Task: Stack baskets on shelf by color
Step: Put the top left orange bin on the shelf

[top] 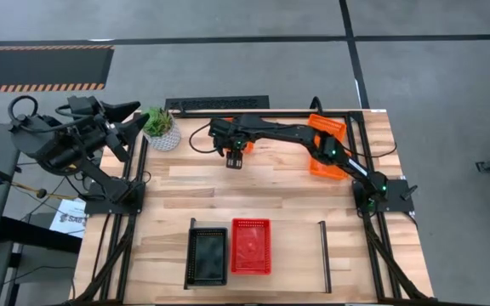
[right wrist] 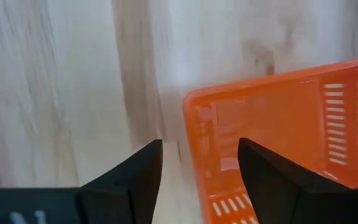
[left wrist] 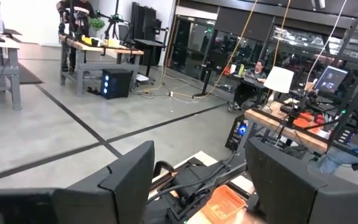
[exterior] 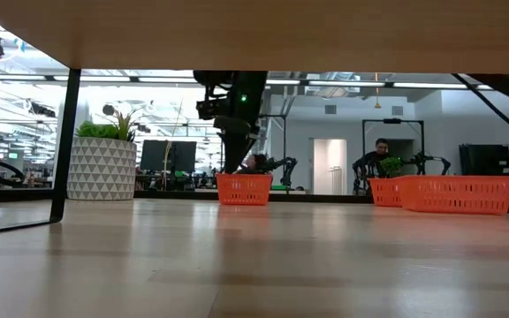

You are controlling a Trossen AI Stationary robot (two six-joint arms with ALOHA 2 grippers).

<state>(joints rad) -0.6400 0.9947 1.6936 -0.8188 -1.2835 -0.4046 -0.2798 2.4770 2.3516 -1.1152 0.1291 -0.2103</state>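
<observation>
An orange basket [right wrist: 278, 124] stands on the table's far middle, mostly hidden under my right gripper in the high view [top: 251, 147]. My right gripper [right wrist: 199, 143] points steeply down over it, open. One finger is outside the basket's end wall [right wrist: 188, 118] and one is over its inside; no touch shows. A second orange basket [top: 326, 140] lies at the far right under the right arm. A black basket [top: 208, 257] and a red basket [top: 251, 246] stand side by side on the shelf [top: 296, 255]. My left gripper [left wrist: 197, 180] waits open, raised at the far left.
A potted green plant [top: 162, 127] in a white patterned pot stands at the far left, near the left arm. The shelf's black side rails [top: 323, 255] run along the near part of the table. Bare wood lies between the shelf and the orange baskets.
</observation>
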